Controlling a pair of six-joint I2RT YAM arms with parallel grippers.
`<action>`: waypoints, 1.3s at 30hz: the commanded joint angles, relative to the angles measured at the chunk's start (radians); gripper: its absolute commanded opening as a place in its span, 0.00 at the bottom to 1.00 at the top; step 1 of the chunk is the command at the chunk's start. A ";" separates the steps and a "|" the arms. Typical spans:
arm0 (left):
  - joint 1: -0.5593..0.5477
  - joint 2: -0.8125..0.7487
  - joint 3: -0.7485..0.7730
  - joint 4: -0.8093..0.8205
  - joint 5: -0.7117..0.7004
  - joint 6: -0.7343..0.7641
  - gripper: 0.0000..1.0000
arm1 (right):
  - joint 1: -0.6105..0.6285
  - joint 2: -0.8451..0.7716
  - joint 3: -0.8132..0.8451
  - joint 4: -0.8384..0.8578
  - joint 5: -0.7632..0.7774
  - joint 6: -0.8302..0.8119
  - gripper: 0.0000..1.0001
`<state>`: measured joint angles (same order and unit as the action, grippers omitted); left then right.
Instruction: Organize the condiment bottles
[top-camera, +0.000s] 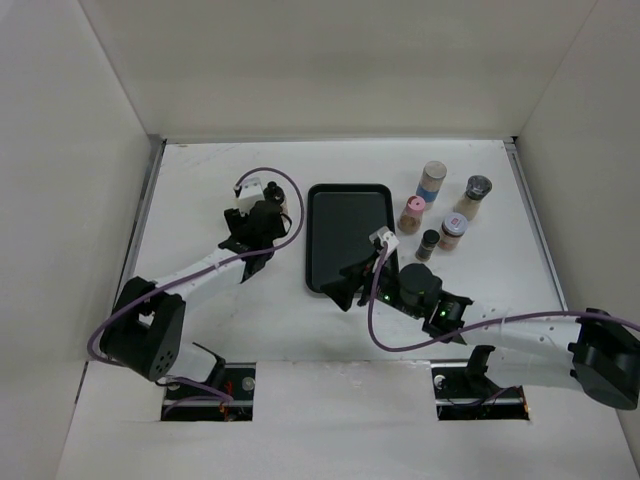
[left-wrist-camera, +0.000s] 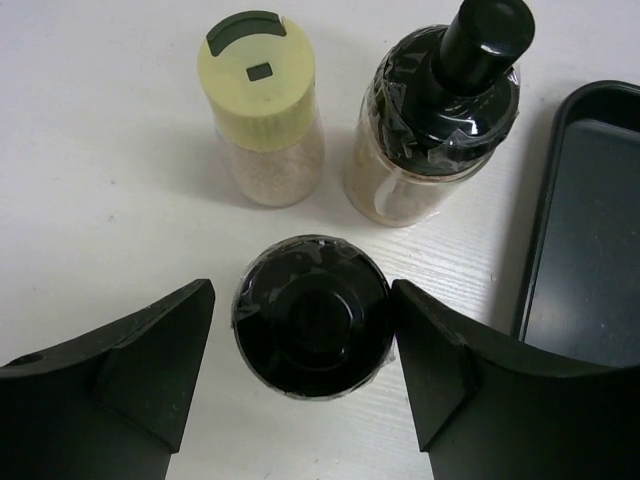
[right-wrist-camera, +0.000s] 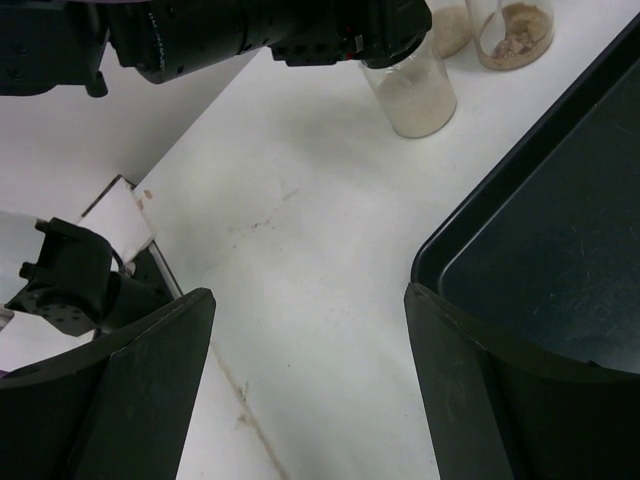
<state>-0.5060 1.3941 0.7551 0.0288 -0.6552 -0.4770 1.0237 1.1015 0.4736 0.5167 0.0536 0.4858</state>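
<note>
Surface: white surface (top-camera: 200, 300) walled in white; a black tray (top-camera: 345, 230) lies at the centre of the top view, nothing on it.
Left hand: the left hand (top-camera: 262, 218), left of the tray, has its jaws spread either side of a black-capped bottle (left-wrist-camera: 310, 320), not clamped.
Neighbours: yellow-capped shaker (left-wrist-camera: 262, 100) and pump-top bottle (left-wrist-camera: 435, 130) stand upright just beyond it.
Right hand: the right hand (right-wrist-camera: 308, 300) is open and empty, by the tray's lower-left corner.
Right cluster: blue-labelled bottle (top-camera: 432, 182), grey-capped bottle (top-camera: 477, 196), pink-capped bottle (top-camera: 412, 213), small dark-capped bottle (top-camera: 428, 243), white-capped bottle (top-camera: 454, 231).
Progress: seemingly barely begun; every bottle stands off the tray, and the first grasp is about to be made.
</note>
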 joint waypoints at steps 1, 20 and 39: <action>0.016 0.016 0.039 0.095 0.042 0.021 0.68 | -0.001 -0.002 -0.003 0.069 0.011 -0.015 0.84; -0.193 -0.025 0.256 0.089 0.002 0.067 0.27 | -0.135 -0.043 -0.084 0.111 0.129 0.051 0.43; -0.096 0.588 0.742 0.215 0.135 0.138 0.30 | -0.248 -0.094 -0.133 0.108 0.117 0.105 0.39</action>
<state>-0.6186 2.0071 1.4033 0.1360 -0.5255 -0.3641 0.7826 1.0077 0.3439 0.5671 0.1688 0.5774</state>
